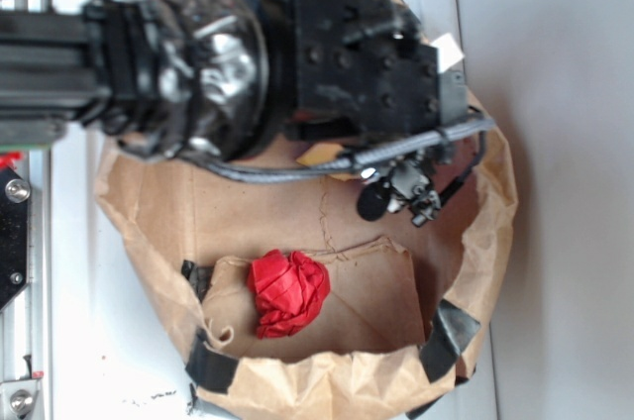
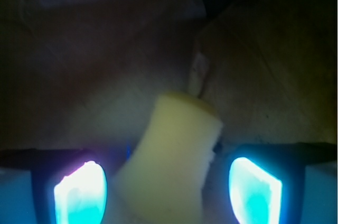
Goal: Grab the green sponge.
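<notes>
Between open tool (image 2: 168, 189) fingers, green sponge (image 2: 171, 160)

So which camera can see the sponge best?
The wrist view. The green sponge fills the middle there, sitting between the gripper fingers, which look apart from it. In the exterior view the robot arm covers it, leaving only a small yellowish bit.

White table (image 1: 555, 93); rolled-down brown paper bag (image 1: 149, 212) on it, holding red cloth ball (image 1: 287, 291).
</notes>
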You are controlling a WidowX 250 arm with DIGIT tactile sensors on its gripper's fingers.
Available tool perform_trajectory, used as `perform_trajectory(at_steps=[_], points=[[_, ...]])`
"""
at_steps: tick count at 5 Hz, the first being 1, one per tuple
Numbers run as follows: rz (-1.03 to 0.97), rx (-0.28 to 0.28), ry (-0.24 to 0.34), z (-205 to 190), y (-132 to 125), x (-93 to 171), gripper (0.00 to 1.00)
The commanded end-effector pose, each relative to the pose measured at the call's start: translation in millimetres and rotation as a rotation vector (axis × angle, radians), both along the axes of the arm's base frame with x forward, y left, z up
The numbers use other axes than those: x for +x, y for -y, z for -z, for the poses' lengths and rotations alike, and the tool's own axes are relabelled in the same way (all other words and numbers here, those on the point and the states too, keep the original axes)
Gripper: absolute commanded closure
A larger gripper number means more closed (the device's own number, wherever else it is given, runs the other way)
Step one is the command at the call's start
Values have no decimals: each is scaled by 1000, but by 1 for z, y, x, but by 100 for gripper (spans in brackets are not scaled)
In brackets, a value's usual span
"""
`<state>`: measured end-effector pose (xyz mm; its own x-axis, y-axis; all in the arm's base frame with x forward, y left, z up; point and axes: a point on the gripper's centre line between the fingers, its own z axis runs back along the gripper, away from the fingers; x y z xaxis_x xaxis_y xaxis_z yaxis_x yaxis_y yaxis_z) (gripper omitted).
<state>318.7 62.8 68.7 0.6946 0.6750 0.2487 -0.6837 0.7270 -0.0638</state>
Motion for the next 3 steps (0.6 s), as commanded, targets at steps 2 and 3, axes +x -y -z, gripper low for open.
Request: perform_trajectory(at_steps=[2,3], points=[[-32,6,102,-26,-27,-6,0],[-31,-3,105,-22,-23,-6,0]])
